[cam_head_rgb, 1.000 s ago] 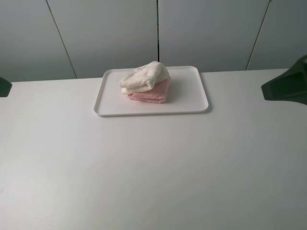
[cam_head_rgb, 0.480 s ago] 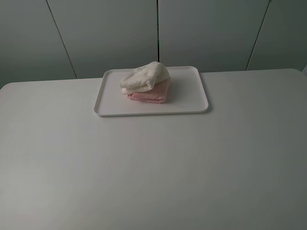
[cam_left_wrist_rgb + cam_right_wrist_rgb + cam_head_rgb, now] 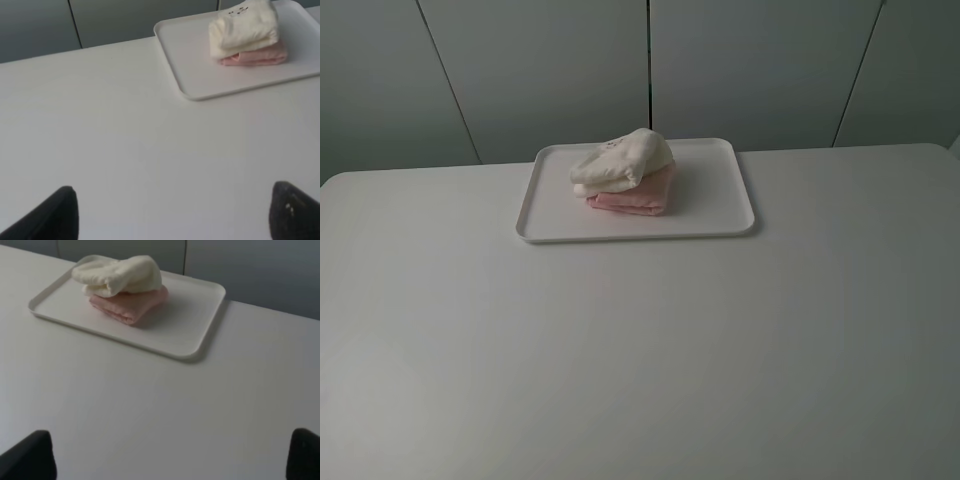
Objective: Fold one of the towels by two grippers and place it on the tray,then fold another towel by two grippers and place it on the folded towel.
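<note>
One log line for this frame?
stack: cream towel on pink towel | tray: holds both | left pincer: open, empty | right pincer: open, empty

We count two folded towels: one cream towel (image 3: 622, 159) and one pink towel (image 3: 634, 193) (the cream one lying on the pink). We count one white tray (image 3: 720, 200) and one table (image 3: 640, 350). Each wrist view shows two dark fingertips, so two grippers, the left gripper (image 3: 175, 212) and the right gripper (image 3: 170, 455).

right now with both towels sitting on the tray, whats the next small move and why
Probably none beyond holding both arms back. The cream towel lies folded on top of the pink towel, both inside the tray. The left gripper and right gripper show fingers spread wide, holding nothing, well short of the tray. The stack leans a little, but looks settled.
</note>
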Controlling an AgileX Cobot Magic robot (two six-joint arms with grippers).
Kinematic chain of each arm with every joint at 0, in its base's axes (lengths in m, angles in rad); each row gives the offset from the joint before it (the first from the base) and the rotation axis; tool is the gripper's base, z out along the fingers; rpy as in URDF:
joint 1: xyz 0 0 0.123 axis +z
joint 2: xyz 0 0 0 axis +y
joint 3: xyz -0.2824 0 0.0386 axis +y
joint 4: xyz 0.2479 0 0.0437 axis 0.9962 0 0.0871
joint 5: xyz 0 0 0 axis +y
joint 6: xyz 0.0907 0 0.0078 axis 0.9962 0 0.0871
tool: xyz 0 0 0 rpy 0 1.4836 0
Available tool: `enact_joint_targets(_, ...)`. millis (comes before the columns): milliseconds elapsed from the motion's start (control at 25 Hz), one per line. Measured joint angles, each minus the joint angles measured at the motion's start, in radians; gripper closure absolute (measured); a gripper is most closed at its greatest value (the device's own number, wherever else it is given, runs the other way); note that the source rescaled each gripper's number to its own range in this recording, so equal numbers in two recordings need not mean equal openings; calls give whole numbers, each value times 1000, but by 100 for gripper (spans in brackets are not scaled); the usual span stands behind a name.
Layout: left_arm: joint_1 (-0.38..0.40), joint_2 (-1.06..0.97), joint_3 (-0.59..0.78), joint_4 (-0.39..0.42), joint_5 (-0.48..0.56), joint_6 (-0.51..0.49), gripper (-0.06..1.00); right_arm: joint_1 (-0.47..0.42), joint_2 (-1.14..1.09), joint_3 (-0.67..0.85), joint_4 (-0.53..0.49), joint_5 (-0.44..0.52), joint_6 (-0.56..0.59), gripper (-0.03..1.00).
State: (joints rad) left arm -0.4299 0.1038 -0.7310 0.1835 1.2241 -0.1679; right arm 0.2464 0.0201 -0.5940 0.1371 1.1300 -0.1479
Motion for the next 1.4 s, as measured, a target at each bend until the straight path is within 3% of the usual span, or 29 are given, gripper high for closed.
enact_joint_targets(200, 0, -95, 168, -78, -26, 16, -4, 0, -16, 71, 4, -3, -2, -3)
enact_joint_targets(440, 0, -104, 215, -81, -122, 82, -4, 0, -21, 81, 8, -25, -2, -3)
enact_joint_targets(960, 8, -104, 219, -92, -136, 97, -4, 0, -21, 81, 8, -25, -2, -3)
enact_joint_targets(1160, 111, -104, 219, -96, -136, 97, -4, -31, -21, 81, 8, -25, -7, -3)
enact_joint_targets(1400, 339, -104, 219, -97, -136, 97, -5, -296, -21, 81, 8, -25, -14, -3)
